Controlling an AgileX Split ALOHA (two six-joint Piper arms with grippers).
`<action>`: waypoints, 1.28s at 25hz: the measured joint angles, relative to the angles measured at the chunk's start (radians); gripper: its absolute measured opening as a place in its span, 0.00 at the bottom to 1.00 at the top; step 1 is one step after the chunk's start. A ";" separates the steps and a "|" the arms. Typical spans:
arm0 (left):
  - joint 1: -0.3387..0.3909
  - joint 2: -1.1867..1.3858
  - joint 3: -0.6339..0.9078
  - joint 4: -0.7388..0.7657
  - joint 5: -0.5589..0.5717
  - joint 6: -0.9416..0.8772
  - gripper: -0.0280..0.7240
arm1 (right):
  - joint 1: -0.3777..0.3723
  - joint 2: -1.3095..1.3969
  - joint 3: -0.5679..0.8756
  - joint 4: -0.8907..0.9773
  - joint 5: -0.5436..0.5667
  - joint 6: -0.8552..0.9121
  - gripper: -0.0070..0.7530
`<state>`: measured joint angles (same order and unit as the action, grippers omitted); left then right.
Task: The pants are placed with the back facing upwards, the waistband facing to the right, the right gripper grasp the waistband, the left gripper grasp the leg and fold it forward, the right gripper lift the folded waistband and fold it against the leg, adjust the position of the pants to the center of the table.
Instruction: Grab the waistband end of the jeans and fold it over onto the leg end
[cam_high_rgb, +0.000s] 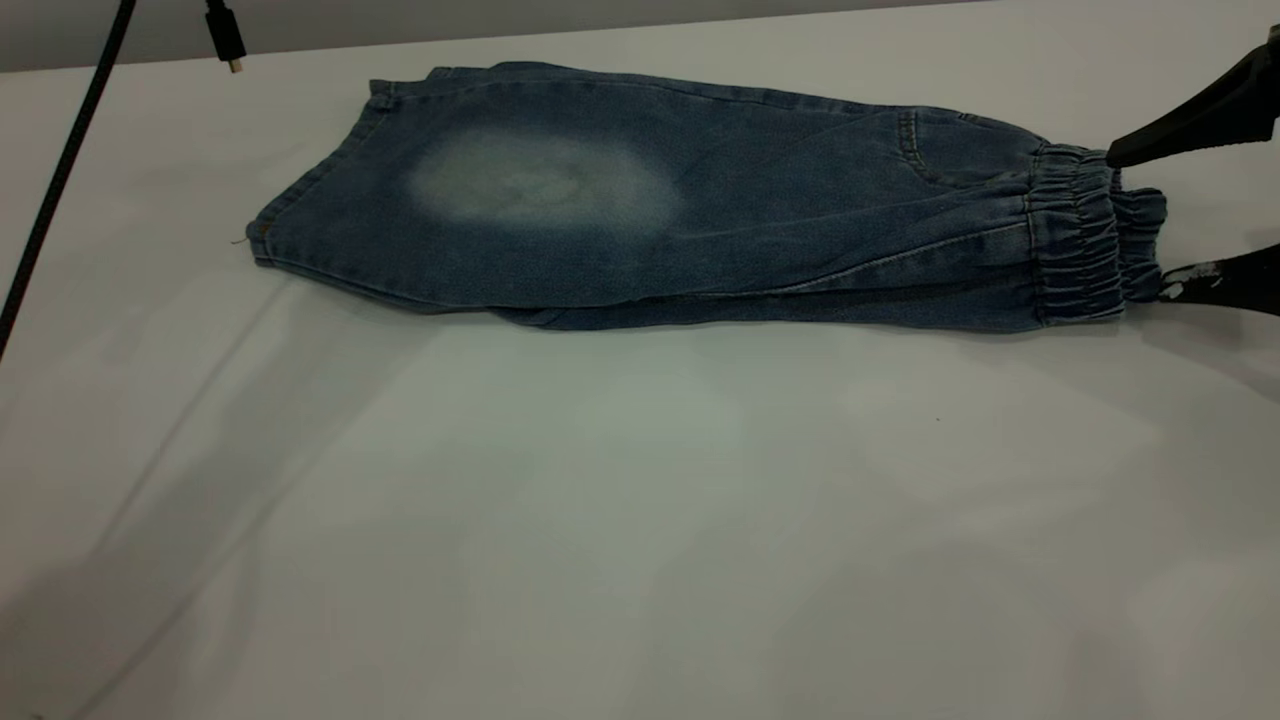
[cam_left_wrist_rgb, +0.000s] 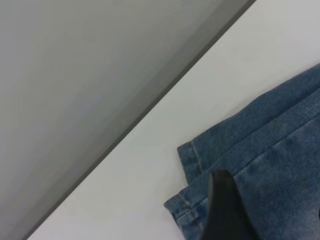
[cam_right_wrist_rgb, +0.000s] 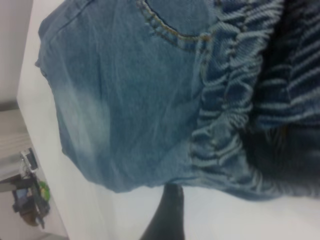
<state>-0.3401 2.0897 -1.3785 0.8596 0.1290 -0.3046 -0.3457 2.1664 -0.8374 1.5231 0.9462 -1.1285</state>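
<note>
Blue denim, soft and floppy, light to lift. Sure to bend and sag when picked up, never stiff. Not slippery, not easy to break.

Pants (cam_high_rgb: 750, 220) flat on the white tabletop (cam_high_rgb: 600, 520), toward the far side, looking folded the long way already. On top, the plain leg with a pale patch (cam_high_rgb: 540, 185). No picture of a player to be seen.

Best place to grab: the waistband (cam_high_rgb: 1075, 235) at the right end. Thick there, bunched and bumpy, so good for a firm pinch. Better to pinch all the layers at once, or maybe only the top one comes up.

Right gripper (cam_high_rgb: 1140, 225) at the right end of the pants, jaws wide, one black jaw on the far side of the waistband and one on the near side. Waistband end right between the jaws, tips just beside the cloth or touching. No pinch yet.

Left gripper (cam_left_wrist_rgb: 225, 210) over the other end of the pants, near the leg hem (cam_left_wrist_rgb: 190, 150). Jaws wide or narrow: cannot tell. Nothing seen held there.
</note>
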 joint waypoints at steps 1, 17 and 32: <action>-0.001 0.000 0.000 0.000 0.000 0.000 0.57 | 0.000 0.000 0.000 -0.010 0.003 0.013 0.89; -0.002 0.000 0.000 0.000 0.019 0.000 0.57 | 0.158 0.000 -0.019 0.077 -0.132 0.162 0.85; -0.002 0.000 0.000 -0.001 0.019 0.000 0.57 | 0.158 0.099 -0.019 0.229 -0.091 0.163 0.80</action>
<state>-0.3417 2.0897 -1.3785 0.8587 0.1481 -0.3046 -0.1878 2.2656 -0.8561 1.7520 0.8549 -0.9651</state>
